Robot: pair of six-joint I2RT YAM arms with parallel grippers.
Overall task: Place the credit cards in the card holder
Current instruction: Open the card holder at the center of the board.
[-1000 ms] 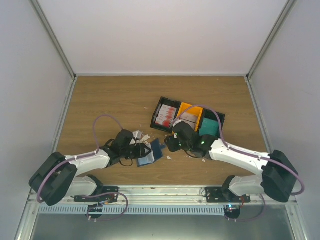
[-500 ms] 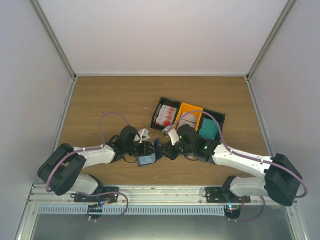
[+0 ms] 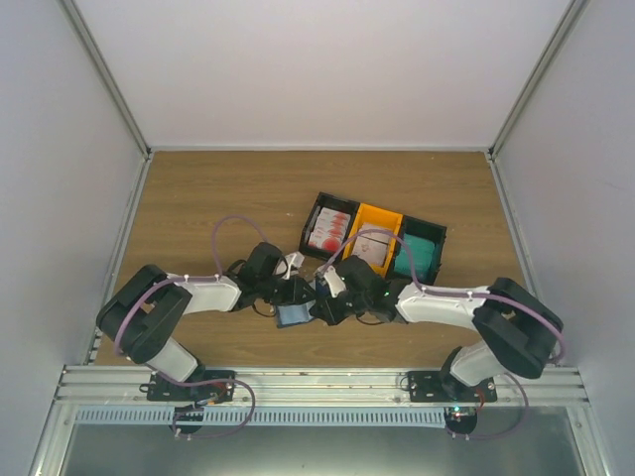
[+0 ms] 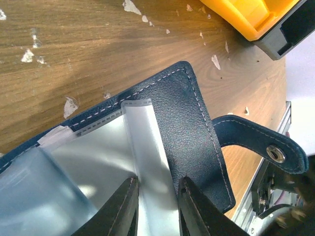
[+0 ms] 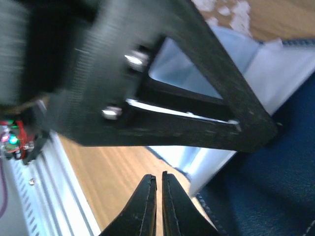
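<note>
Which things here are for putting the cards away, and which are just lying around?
For the job:
- dark navy folding card holder, lying under the left tool
- red-and-white plastic credit cards, waiting in the black plastic tray
- right tool, shut

Just lying about:
- orange plastic tray
- torn white paper scraps

Overhead view; 2 close wrist views share card holder [image 4: 192, 123].

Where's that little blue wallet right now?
In the top view the card holder lies open on the table near its front middle, between the left fingers and right fingers, just in front of the tray boxes.
</note>
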